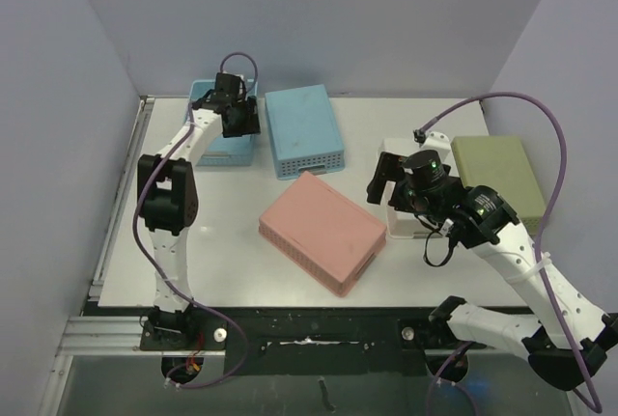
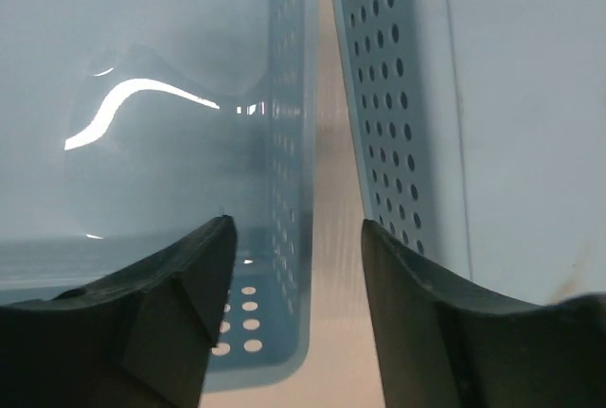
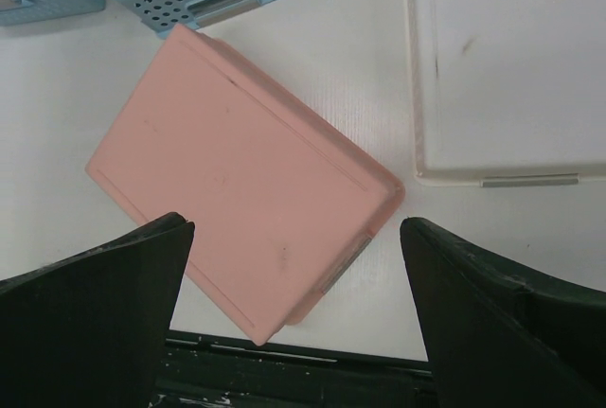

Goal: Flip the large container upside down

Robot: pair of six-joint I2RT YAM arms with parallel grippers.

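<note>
The large container (image 1: 235, 157) is a light blue perforated basket at the back left, standing open side up. My left gripper (image 1: 241, 124) hangs over its right wall. In the left wrist view that wall (image 2: 284, 143) runs between the fingers of the left gripper (image 2: 298, 238). One finger is inside the basket and the other is in the gap outside. The jaws are open, with a gap showing on both sides of the wall. My right gripper (image 1: 386, 180) (image 3: 295, 226) is wide open and empty, hovering above the table right of centre.
A second blue basket (image 1: 303, 129) (image 2: 492, 96) lies bottom up just right of the first, a narrow strip of table between them. A pink container (image 1: 323, 231) (image 3: 237, 190) lies bottom up mid-table. A white one (image 1: 401, 226) (image 3: 511, 58) and a green one (image 1: 497, 180) sit at the right.
</note>
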